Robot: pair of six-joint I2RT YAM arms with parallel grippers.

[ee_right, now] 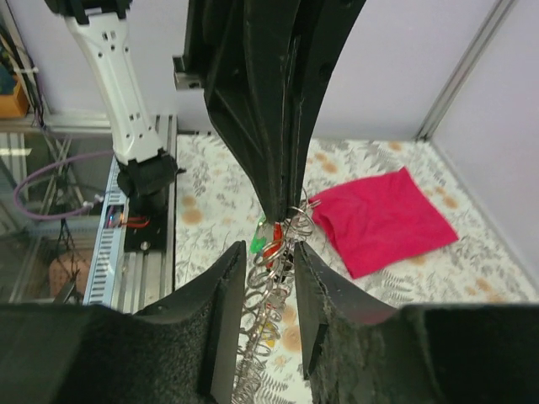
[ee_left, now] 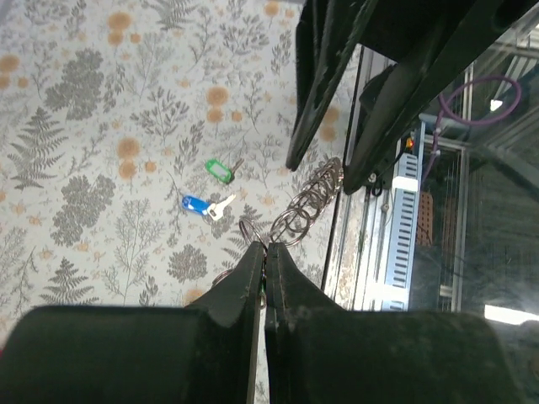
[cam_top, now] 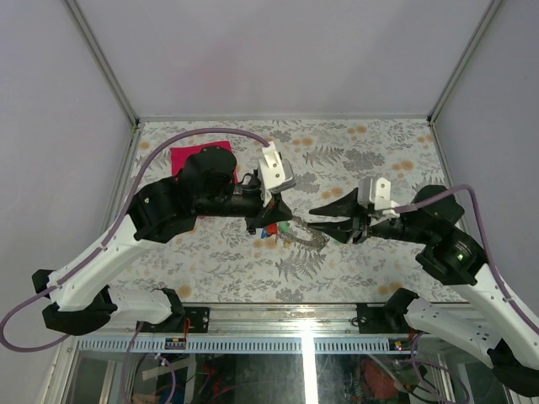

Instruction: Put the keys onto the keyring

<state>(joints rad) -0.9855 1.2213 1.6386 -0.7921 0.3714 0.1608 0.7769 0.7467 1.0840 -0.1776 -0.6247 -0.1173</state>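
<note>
The left gripper (ee_left: 264, 252) is clenched, its two black fingers pressed flat together. Its own camera shows their tips meeting on one end of the keyring (ee_left: 307, 198). The right wrist view shows this from the opposite side: those fingers come down from above and pinch a loop of the coil. The right gripper (ee_right: 269, 257) is released, its fingers parted with the coiled ring running between them. The coil lies closer to one finger, and I cannot tell whether it touches either pad. So the keyring stretches between the two grippers, its left end held and its right end straddled, near the middle of the table (cam_top: 210, 261) and toward the near edge.

The left wrist view shows the green key (ee_left: 221, 172) and the blue key (ee_left: 195, 204) lying flat on the flowered tabletop. They are close to each other, just left of the ring and apart from it. The right wrist view shows a red key (ee_right: 274, 250) next to a green tag, right under the left fingertips. Whether it hangs on the coil or lies behind it cannot be told. From above, these keys are a small coloured cluster half hidden under the left gripper.

A magenta cloth (ee_right: 379, 219) lies well apart at the far left of the table, behind the left arm (cam_top: 168, 210).
</note>
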